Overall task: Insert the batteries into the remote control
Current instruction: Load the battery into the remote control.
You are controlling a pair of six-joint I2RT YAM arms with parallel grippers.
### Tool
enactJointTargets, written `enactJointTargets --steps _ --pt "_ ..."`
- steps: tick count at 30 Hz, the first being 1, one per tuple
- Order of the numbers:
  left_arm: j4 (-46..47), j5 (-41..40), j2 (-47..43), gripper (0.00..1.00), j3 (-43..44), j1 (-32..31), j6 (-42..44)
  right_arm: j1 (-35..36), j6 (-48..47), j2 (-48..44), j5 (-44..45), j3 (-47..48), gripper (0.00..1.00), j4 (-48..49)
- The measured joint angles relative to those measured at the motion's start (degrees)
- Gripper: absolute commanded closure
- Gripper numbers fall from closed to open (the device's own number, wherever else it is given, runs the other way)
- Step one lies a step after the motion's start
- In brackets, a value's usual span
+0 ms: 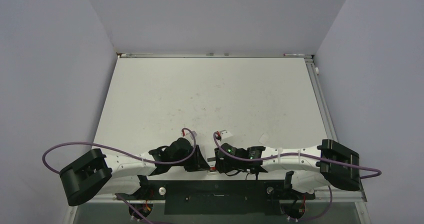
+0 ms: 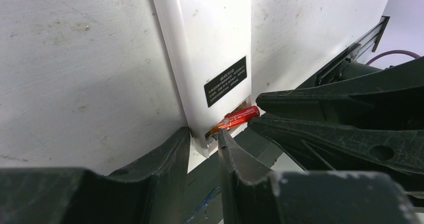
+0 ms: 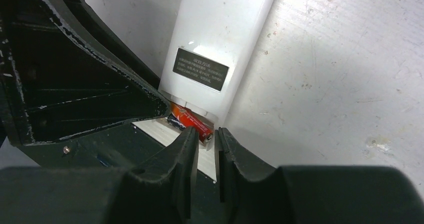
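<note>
White remote control (image 2: 210,49) back-up on counter (image 2: 75,74); red battery (image 2: 239,118) at its near end, left claw (image 2: 202,136) tips narrowly apart, right claw (image 2: 259,111) beside battery.

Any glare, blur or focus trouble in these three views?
Top external: even soft light, no glare. Left wrist: remote and battery sharp, left fingers blurred up close. Right wrist: mild highlight on the remote above its label, right fingers dark and soft, battery clear.

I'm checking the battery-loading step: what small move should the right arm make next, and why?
Probably nudge the red battery down with the right gripper until it lies flat. It seems to sit slanted in the open bay at the end of the remote control, and the nearly closed jaws are right at its tip.
</note>
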Motion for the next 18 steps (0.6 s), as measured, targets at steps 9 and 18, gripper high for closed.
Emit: enactJointTargets --steps 9,18 --pt "2.2 1.0 1.9 0.80 0.0 0.0 0.2 0.0 0.1 0.4 -0.4 0.2 0.86 0.1" --pt "2.2 1.1 2.0 0.80 0.0 0.0 0.2 0.2 0.1 0.9 -0.3 0.2 0.91 0.0"
